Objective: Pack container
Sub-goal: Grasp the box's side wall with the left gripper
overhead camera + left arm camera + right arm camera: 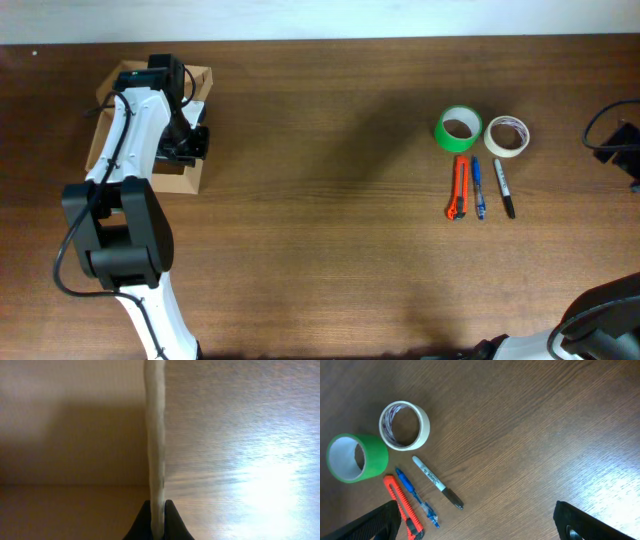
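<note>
We see the left end effector (157, 515) closed on the container (180, 182), its two dark fingertips pinching the top edge of one thin cardboard wall (156, 435). That edge runs straight away from the fingertips up the middle of the left wrist view. On one side of the pinched wall we see the tan inside of the box, and on the other the wood grain of the bench (240, 435). From overhead, the container sits directly under this end effector, and the white arm crosses over much of the open top.

The right end effector (477, 522) is open and holds nothing. Its fingers (375, 522) stand wide apart at the two lower corners of the right wrist view, with mostly bare bench between them. The loose items lie ahead of it, off toward the finger at the left of that view. Farthest out are a green tape roll (357, 457) and a cream tape roll (404, 425), just beside each other. Nearer the finger lie an orange box cutter (402, 507), a blue pen (417, 500) and a white marker with a black cap (437, 489), side by side and roughly parallel. The container is well apart from this end effector, across the bench
</note>
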`<state>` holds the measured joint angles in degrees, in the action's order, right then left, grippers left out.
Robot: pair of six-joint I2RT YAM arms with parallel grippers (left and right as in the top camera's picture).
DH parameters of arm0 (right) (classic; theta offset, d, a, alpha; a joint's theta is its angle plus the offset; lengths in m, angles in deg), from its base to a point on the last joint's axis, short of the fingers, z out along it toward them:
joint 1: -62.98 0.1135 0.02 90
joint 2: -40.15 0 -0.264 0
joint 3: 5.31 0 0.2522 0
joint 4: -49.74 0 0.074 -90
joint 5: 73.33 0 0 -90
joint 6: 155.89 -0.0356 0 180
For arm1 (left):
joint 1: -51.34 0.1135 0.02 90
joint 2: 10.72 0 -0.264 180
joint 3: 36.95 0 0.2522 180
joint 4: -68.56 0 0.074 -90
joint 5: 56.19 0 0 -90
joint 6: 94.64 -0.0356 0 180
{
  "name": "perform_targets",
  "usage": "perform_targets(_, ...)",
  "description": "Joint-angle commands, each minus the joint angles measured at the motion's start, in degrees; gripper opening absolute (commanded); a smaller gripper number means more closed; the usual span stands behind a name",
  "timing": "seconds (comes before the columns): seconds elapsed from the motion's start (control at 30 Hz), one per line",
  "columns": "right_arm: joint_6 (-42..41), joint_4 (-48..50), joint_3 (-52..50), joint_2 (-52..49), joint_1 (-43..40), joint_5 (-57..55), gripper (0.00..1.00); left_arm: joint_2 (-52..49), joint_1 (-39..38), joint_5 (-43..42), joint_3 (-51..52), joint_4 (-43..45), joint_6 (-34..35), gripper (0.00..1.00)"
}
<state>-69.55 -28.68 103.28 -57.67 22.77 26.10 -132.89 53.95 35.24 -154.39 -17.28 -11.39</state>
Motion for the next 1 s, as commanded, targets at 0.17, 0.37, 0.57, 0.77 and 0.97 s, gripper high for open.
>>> perform_targets(0.17,-0.44,0.61,1.09,-0.28,-0.33,0.83,0.99,-0.70,-3.80,-5.25,-16.17,-11.52,10.88,0.02)
perform_targets(0.37,-0.22,0.59,1.09,-0.28,-0.37,0.44,0.99,-0.72,-11.32,-6.86,-29.07,-17.40,13.64,0.02)
perform_targets(0.57,-0.22,0.59,1.09,-0.28,-0.37,0.42,0.99,-0.72,-22.01,-6.84,-37.07,-19.71,18.03,0.02)
perform_targets(0.77,-0.24,0.79,1.09,-0.28,-0.37,0.46,0.99,-0.72,-32.39,-6.64,-38.01,-18.16,19.69,0.02)
perform_targets(0.97,-0.24,0.74,1.09,-0.28,-0.37,0.48,0.99,-0.85,-39.98,-6.58,-38.01,-14.58,19.87,0.01)
